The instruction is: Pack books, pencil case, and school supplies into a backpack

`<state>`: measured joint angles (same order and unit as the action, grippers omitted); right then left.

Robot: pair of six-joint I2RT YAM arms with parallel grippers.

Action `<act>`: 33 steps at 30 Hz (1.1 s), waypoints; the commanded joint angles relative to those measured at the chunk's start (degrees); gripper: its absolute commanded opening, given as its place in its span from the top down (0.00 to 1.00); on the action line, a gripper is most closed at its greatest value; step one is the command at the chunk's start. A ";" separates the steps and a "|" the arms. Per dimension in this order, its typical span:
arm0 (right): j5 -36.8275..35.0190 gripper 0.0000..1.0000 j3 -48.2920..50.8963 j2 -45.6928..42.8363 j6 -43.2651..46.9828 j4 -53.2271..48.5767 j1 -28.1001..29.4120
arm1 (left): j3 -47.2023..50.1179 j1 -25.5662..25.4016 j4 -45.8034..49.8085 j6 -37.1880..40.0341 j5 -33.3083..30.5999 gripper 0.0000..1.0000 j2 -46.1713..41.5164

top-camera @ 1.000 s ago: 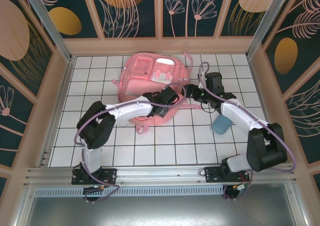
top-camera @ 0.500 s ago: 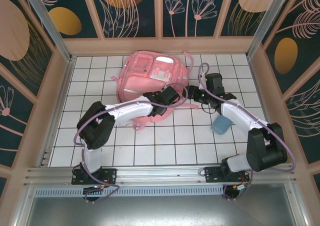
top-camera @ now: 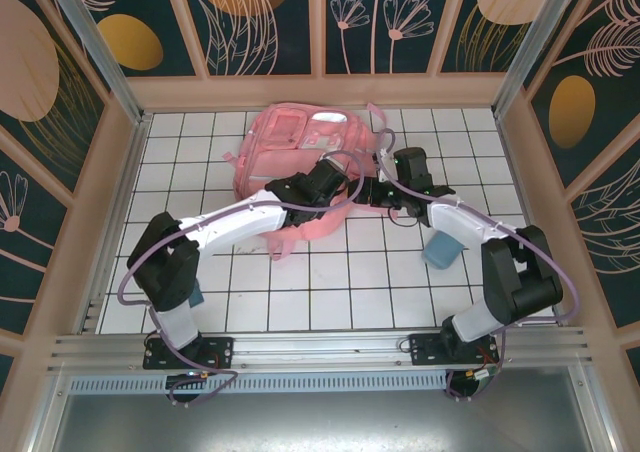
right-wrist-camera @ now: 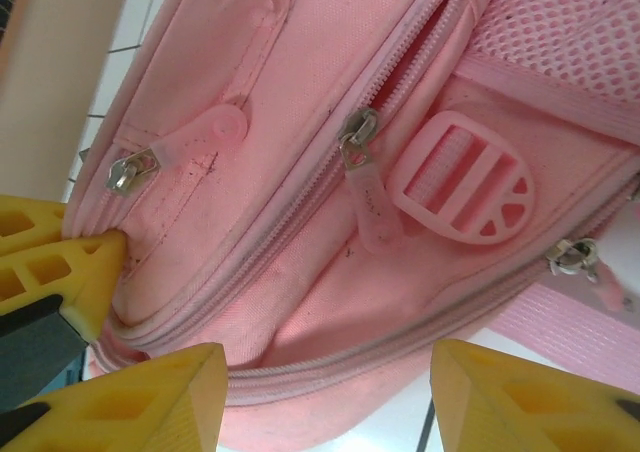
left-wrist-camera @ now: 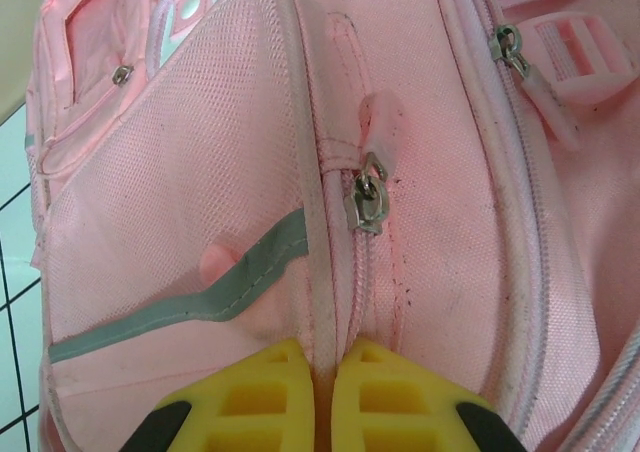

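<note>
Clamps the left jaws together on the raised seam of the pink backpack (left-wrist-camera: 180, 172). Finds a zip slider (left-wrist-camera: 367, 200) straight ahead of those jaws, just beyond the tips, with the zip track running away along their own line. Holds the right jaws apart, straddling the backpack's edge, with a 2nd zip pull (right-wrist-camera: 358, 142) ahead and its track slanting up to the right. Leaves the blue pencil case (top-camera: 443, 250) on the table (top-camera: 250, 292), behind the right jaws and well apart from the left pair. Probably calls for the free right jaws to reach forward for that pull, with the fabric anchored by the left pair.
</note>
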<state>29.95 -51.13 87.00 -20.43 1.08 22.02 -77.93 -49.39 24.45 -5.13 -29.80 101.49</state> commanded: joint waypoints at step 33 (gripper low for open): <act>13.68 0.53 -11.94 13.29 16.60 -1.58 -3.15 | 4.17 -0.35 -11.88 0.86 0.77 1.00 -10.87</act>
<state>41.06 -60.58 98.72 -7.31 2.22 19.40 -73.03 -49.50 19.66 -4.08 -27.27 95.07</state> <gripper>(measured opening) 0.473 0.086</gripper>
